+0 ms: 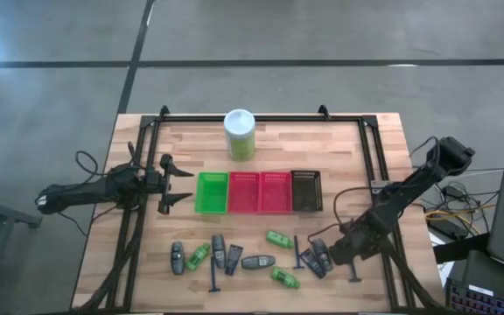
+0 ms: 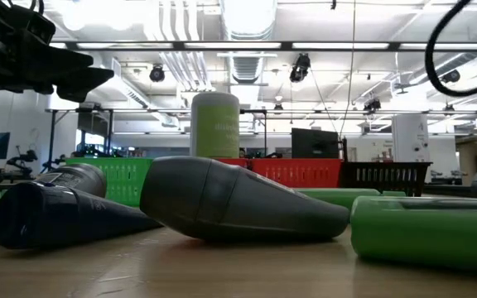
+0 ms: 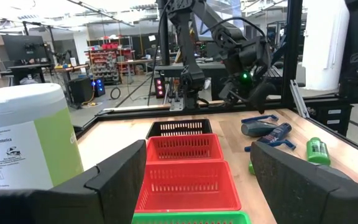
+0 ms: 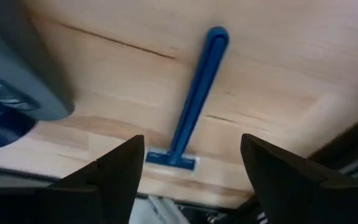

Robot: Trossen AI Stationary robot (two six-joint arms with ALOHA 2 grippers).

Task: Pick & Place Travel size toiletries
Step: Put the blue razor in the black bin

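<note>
The toiletries lie scattered along the table's near edge: grey oval bottles (image 1: 256,261), green bottles (image 1: 278,238) and thin blue T-shaped sticks (image 1: 213,276). My right gripper (image 1: 344,258) hangs open over the near right group. In its wrist view a blue stick (image 4: 194,102) lies flat on the wood between the spread fingers (image 4: 191,149), untouched, with a grey bottle (image 4: 17,68) beside it. My left gripper (image 1: 186,185) is open and level, just left of the green basket (image 1: 212,192), and holds nothing (image 3: 197,152).
A row of mesh baskets stands mid-table: green, two red (image 1: 260,192) and black (image 1: 306,190). The white-and-green canister (image 1: 240,134) stands behind them. A black frame (image 1: 370,149) runs round the table. In the low view a grey bottle (image 2: 238,203) and a green bottle (image 2: 429,232) lie close.
</note>
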